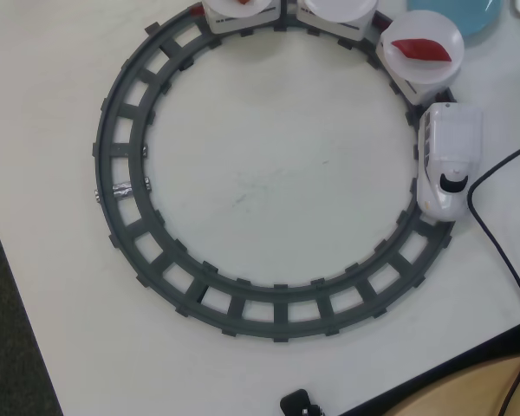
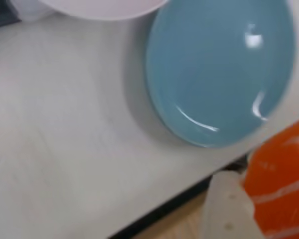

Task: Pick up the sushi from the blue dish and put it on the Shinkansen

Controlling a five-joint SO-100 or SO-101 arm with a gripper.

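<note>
You have a white worktop (image 1: pixel 269 186) filling most of the overhead view, with dark floor along its left edge and a strip of tan wood past its lower right corner. A black cable (image 1: pixel 494 221) trails down the right side. On the worktop lies a dark grey ring of toy track (image 1: pixel 121 165), the biggest thing on it.

The Shinkansen (image 1: pixel 451 156) sits on the right-hand curve of that track, white with a rounded nose and black windscreen, nose pointing toward the bottom of the view. Behind it the cars carry white plates; the nearest white plate (image 1: pixel 420 52) holds a plain red piece (image 1: pixel 420 49).

The blue dish (image 2: pixel 219 69) lies flat on the worktop near its edge, glossy and bare in the wrist view; in the overhead view only its rim shows at the top right corner.

The sushi (image 2: pixel 281 184) shows at the lower right of your wrist view, orange with pale stripes, close to the lens and off the dish. A pale blurred shape beside it is probably part of the claw, but you cannot tell from these views whether the claw is spread or pinching the sushi.
</note>
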